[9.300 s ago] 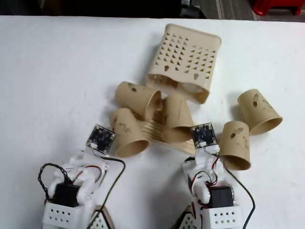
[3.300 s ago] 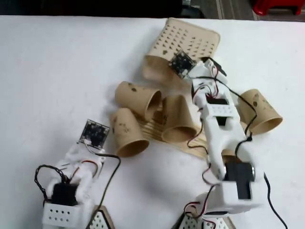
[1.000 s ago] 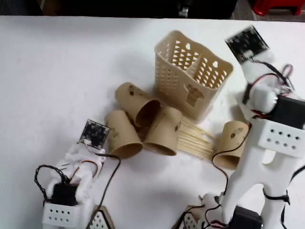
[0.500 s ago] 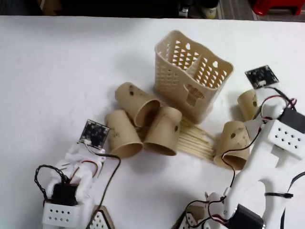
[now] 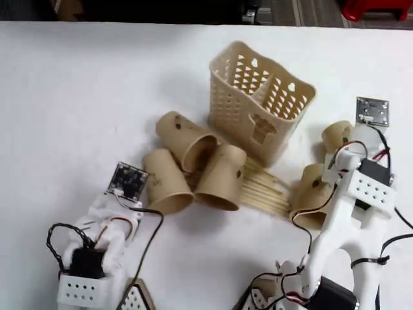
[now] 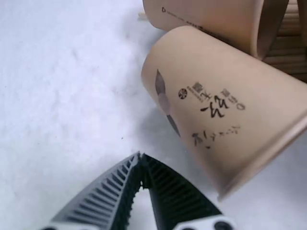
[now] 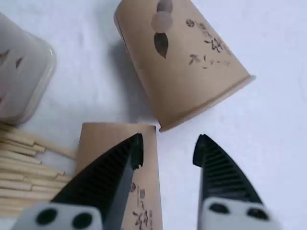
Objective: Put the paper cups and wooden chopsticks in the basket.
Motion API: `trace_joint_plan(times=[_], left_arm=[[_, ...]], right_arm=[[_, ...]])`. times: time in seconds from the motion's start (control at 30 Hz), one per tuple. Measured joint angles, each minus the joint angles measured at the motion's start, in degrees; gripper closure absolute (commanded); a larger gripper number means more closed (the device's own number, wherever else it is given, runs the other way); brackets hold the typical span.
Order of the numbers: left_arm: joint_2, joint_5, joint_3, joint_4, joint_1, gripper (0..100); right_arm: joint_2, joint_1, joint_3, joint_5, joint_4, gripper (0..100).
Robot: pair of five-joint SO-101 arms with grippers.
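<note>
Paper cup [image 7: 182, 64] on its side just beyond parted right claw [image 7: 169, 143]

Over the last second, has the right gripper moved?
Yes. The right gripper pulled back slightly toward its base, staying to the right of the basket.

White table [image 5: 77, 84] under even light — past its far edge, grey floor [image 5: 313, 11] and a red object [image 5: 374, 8].

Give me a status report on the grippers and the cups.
Left gripper shut, empty, beside a tipped cup. Right gripper open over another cup beside the chopsticks. Basket upright; nothing blocking it.
</note>
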State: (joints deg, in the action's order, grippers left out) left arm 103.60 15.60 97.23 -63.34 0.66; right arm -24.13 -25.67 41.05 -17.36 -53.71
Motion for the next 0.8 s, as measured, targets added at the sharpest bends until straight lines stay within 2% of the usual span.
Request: trace_joint_plan(times=[0.3,0.63,0.8], left_arm=[[0.00,0.00,0.00,0.00,0.00,98],[0.00,0.00,0.00,0.00,0.00,98],[0.00,0.00,0.00,0.00,0.00,98]], right_arm=[[0.00,2.02,2.64,6.51,6.42,81.4],[0.18,0.97,2.99,6.86,6.86,81.5],[6.86,0.88,2.99,6.86,12.13,81.5]])
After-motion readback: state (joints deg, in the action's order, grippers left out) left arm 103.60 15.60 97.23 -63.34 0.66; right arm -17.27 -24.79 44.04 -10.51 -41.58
